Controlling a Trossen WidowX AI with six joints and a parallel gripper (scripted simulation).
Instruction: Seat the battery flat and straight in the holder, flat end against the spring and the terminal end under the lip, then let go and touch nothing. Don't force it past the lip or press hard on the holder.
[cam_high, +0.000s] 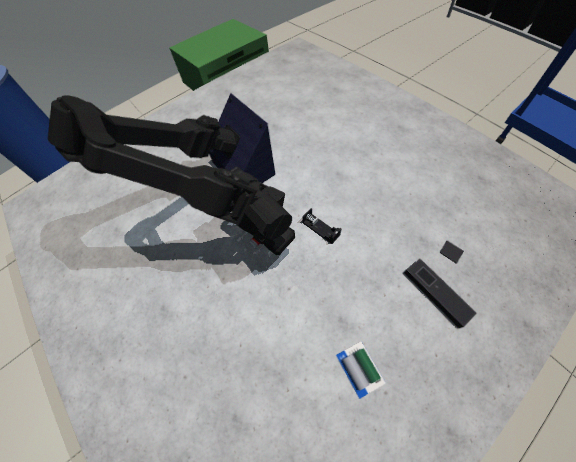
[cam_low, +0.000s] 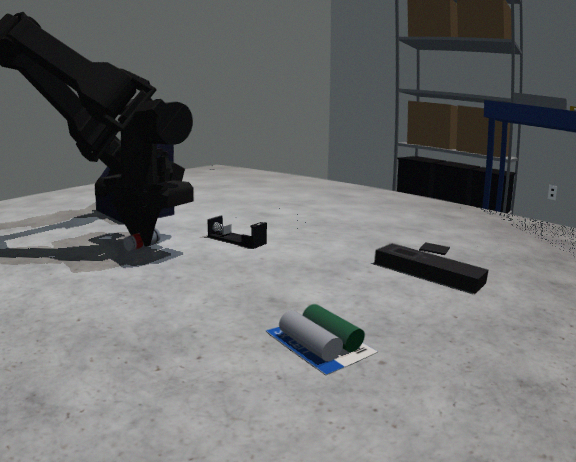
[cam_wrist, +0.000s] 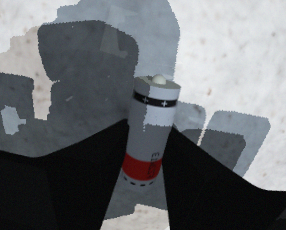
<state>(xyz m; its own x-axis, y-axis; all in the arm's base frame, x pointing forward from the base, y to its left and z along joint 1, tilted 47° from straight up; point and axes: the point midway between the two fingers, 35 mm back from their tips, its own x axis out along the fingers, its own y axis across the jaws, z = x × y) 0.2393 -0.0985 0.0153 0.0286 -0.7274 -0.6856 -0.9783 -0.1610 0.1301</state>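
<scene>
The battery (cam_high: 256, 241) (cam_low: 134, 242) (cam_wrist: 142, 169), grey with a red band near its flat end, lies on its side low at the table top. In the wrist view its terminal end points up the frame, away from the gripper. My gripper (cam_low: 146, 242) (cam_wrist: 147, 129) is shut on it, one finger against each side; in the top view the arm hides most of this. The black holder (cam_high: 321, 228) (cam_low: 235, 240) stands empty and upright to the right of the gripper, its spring (cam_high: 311, 218) (cam_low: 217, 227) at the end nearer the gripper, its lip end (cam_low: 259, 233) farther off.
A long black box (cam_high: 440, 295) (cam_low: 430, 267) and a small dark plate (cam_high: 452, 251) (cam_low: 434, 248) lie right of the holder. A card (cam_high: 362, 393) (cam_low: 327, 369) with a grey and a green cell lies toward the front. A green box (cam_high: 220, 47) stands at the back.
</scene>
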